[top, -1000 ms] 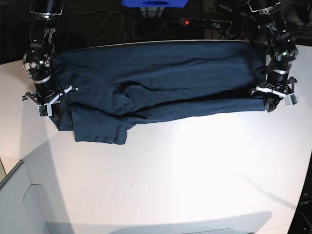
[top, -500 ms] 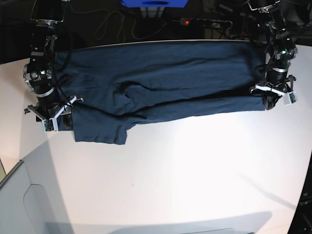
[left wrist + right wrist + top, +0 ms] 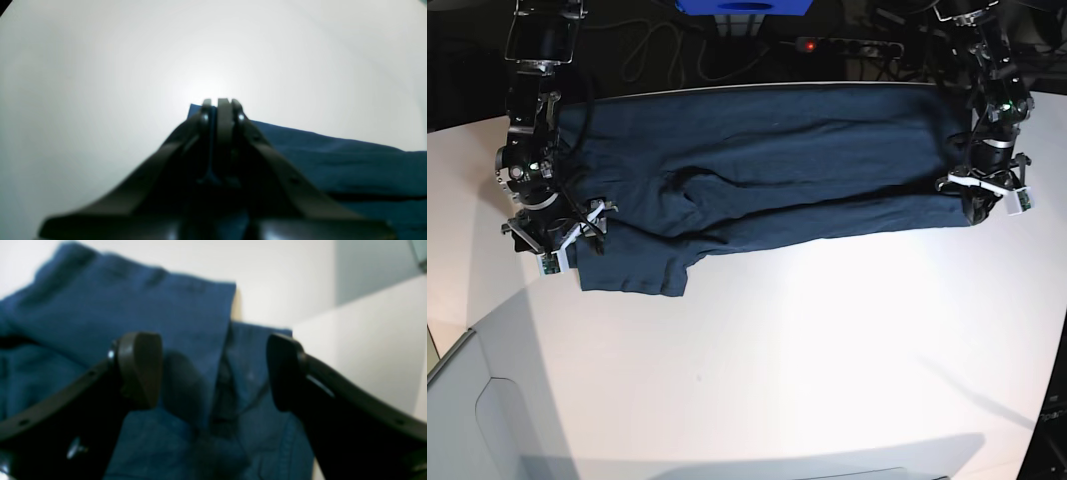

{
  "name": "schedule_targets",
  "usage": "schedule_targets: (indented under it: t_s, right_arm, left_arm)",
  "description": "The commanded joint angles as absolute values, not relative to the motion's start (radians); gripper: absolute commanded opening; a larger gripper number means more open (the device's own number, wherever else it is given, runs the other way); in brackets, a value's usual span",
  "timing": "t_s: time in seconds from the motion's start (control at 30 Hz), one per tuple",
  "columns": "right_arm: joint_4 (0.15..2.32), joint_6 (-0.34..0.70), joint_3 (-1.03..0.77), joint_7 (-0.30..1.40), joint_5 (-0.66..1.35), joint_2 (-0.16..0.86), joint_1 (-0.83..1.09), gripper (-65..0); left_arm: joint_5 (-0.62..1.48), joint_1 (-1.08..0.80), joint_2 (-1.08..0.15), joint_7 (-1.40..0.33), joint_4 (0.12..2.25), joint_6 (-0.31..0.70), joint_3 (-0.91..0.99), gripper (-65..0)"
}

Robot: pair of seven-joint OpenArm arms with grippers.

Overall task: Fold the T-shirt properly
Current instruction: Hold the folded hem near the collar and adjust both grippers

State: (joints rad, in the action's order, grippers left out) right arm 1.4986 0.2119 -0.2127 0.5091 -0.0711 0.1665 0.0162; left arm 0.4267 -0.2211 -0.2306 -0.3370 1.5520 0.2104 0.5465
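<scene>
While the T-shirt (image 3: 767, 170) lies spread across the table's (image 3: 827, 350) far side, the left end effector (image 3: 980, 205) pinches its edge; the right end effector (image 3: 562, 240) hovers released above one sleeve.

We are seeing a plain dark navy-blue cotton T-shirt (image 3: 767, 170) lying on a flat white table (image 3: 827, 360), with black grippers.

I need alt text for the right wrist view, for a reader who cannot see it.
The right gripper, with its two black fingers spread wide apart, hangs over the rumpled dark navy-blue cotton T-shirt, holding nothing. The white table shows beyond the cloth's edge.
</scene>
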Motion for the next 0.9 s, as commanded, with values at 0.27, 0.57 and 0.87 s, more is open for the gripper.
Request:
schedule_targets:
  t_s: [0.27, 0.57, 0.87]
  right_arm:
    - [1.481, 0.22, -0.203, 0.476, -0.062, 0.176, -0.002, -26.4]
    - [1.484, 0.367, -0.199, 0.475, -0.062, 0.157, 0.019, -44.6]
    - [1.5, 0.367, -0.2, 0.475, -0.062, 0.16, 0.019, -64.5]
  left_arm:
    - [0.438, -0.229, -0.245, -0.311, 1.567, 0.209, 0.553, -65.0]
    - [0.438, -0.229, -0.245, -0.311, 1.567, 0.208, 0.553, -65.0]
    - [0.438, -0.229, -0.245, -0.311, 1.567, 0.208, 0.553, -65.0]
